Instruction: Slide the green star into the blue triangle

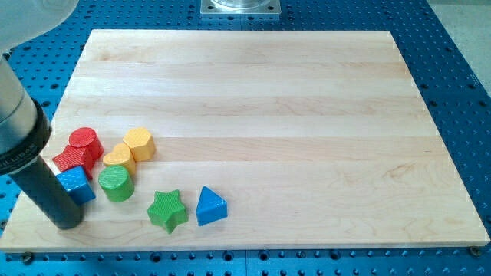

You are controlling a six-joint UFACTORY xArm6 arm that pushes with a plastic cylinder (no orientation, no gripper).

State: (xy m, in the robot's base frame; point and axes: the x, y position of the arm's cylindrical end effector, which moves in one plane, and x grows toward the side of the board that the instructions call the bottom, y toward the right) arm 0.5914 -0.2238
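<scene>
The green star (167, 210) lies on the wooden board (291, 115) near the view's bottom left. The blue triangle (210, 206) sits just to its right, with a narrow gap between them. My rod comes in from the view's left edge, and my tip (67, 223) rests on the board left of the green star, right beside the blue cube (75, 185).
A cluster sits at the left: a red cylinder (85, 143), a red block (69, 161), a yellow hexagon (139, 143), a yellow block (119, 158) and a green cylinder (116, 183). The board's bottom edge runs close below the star.
</scene>
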